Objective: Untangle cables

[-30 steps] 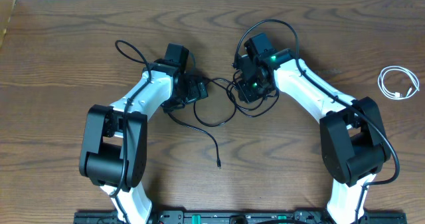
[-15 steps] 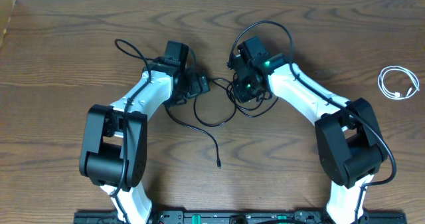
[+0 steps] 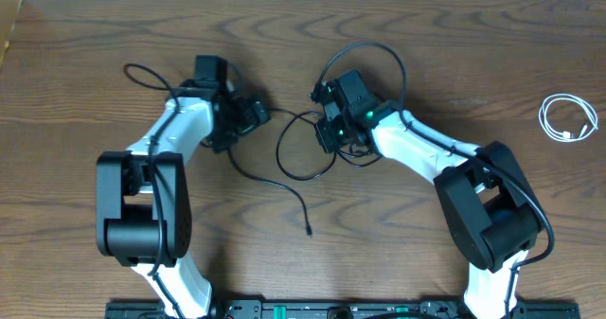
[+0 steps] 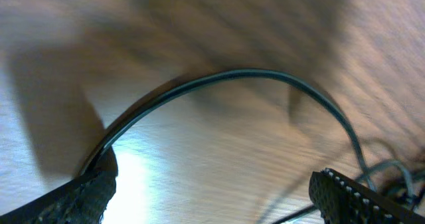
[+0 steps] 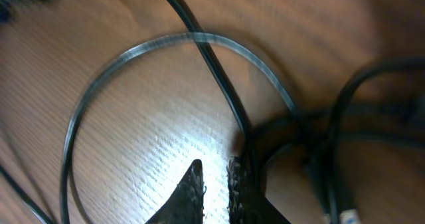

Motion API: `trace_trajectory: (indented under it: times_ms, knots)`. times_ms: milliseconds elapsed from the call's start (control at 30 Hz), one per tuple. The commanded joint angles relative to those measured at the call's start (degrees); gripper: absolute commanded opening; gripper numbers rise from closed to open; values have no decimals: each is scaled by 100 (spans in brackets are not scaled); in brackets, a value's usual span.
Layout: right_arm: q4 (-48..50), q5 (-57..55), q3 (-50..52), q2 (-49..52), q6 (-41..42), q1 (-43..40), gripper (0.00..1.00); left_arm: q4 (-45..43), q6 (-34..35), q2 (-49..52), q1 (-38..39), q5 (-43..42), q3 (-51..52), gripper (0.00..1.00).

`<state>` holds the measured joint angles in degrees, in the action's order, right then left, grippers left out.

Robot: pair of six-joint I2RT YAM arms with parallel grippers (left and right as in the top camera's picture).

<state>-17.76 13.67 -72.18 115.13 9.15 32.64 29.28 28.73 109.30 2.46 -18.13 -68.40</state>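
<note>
Overhead only: coiled white cord (image 3: 543,117) far rt. Wrist cams: L gripper (image 4: 212,184) spread over thin black cable (image 4: 252,73); R gripper (image 5: 217,181) pressed near-shut.

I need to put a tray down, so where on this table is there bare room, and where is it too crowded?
Bare wood lies left of the left arm, between the right arm and the coiled white cable, and along the back edge. It is crowded in the middle, where the black cables loop between the two arms.
</note>
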Motion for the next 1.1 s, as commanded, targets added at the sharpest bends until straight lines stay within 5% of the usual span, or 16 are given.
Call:
trace_trajectory:
  times_ms: [0,367,700,1067]
  knots:
    - [68,-76,162,42,527,68,13,190,50,-96,-114,79,-107,98]
    - [-20,-533,122,37,332,68,36,260,-76,-96,-140,275,-20,98]
    - [-1534,-341,-785,37,-907,74,55,129,-74,-96,-142,275,-15,98]
    - [-1725,-1045,-826,39,-1200,68,60,42,-74,-96,-142,275,-15,98]
